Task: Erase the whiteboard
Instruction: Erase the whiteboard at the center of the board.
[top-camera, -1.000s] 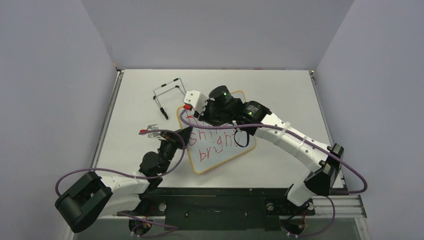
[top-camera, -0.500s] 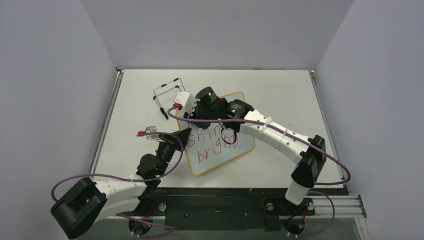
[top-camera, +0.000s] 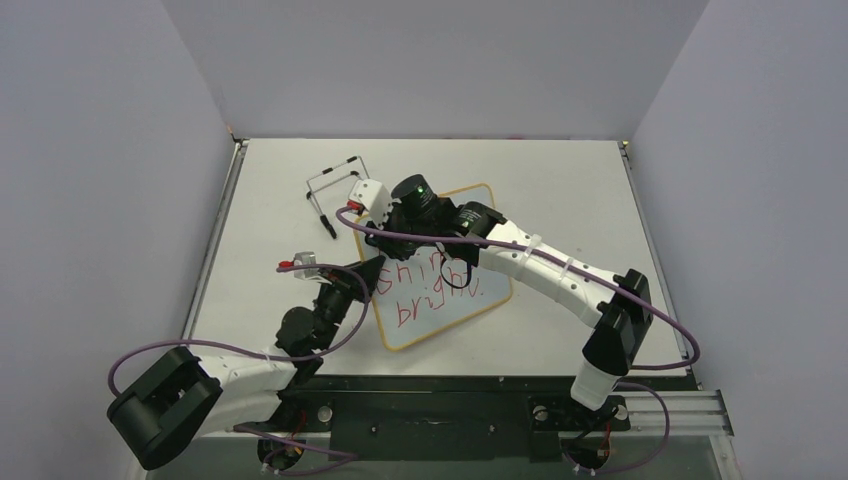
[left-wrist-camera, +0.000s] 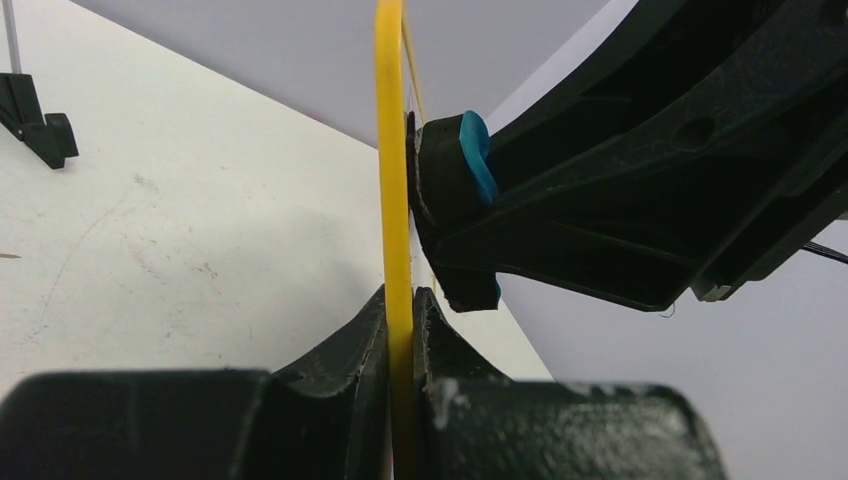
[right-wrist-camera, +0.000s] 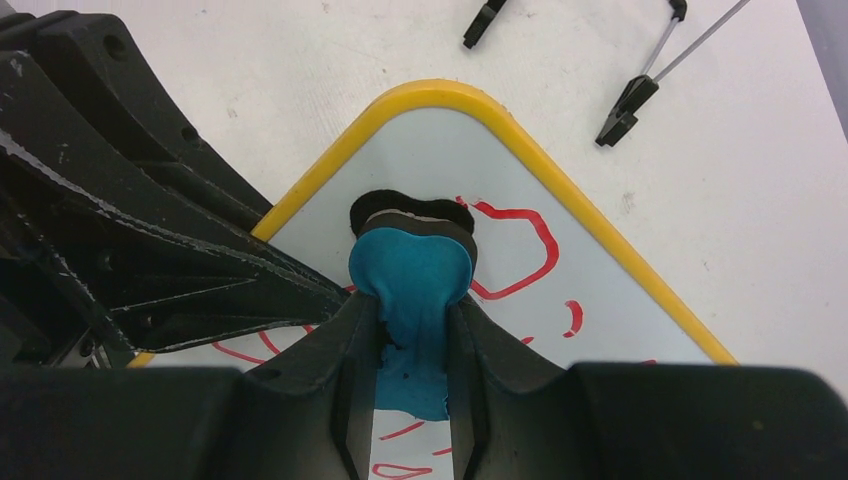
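The whiteboard (top-camera: 452, 302) is being kept near the middle of the surface (top-camera: 570, 190), turned at a slant in the top view, with red handwriting (top-camera: 418, 292) showing on its lower half. Its left edge is being gripped by the left jaws. In the left wrist view the thin yellow frame (left-wrist-camera: 394, 150) is being pinched between the two black fingers (left-wrist-camera: 345, 350), which are clamped tight on it.

A blue eraser (right-wrist-camera: 410, 272) is being squeezed by the right jaws, which are closed on its sides. Its dark felt face (right-wrist-camera: 415, 212) is being pressed against the white board face (right-wrist-camera: 500, 160), just inside the rounded far corner, beside red strokes (right-wrist-camera: 520, 250). In the left wrist view the same eraser (left-wrist-camera: 474, 152) is being held against the board right next to the frame.

A black wire stand (top-camera: 335, 188) is being left on the surface just beyond the board's far left corner, apart from it.
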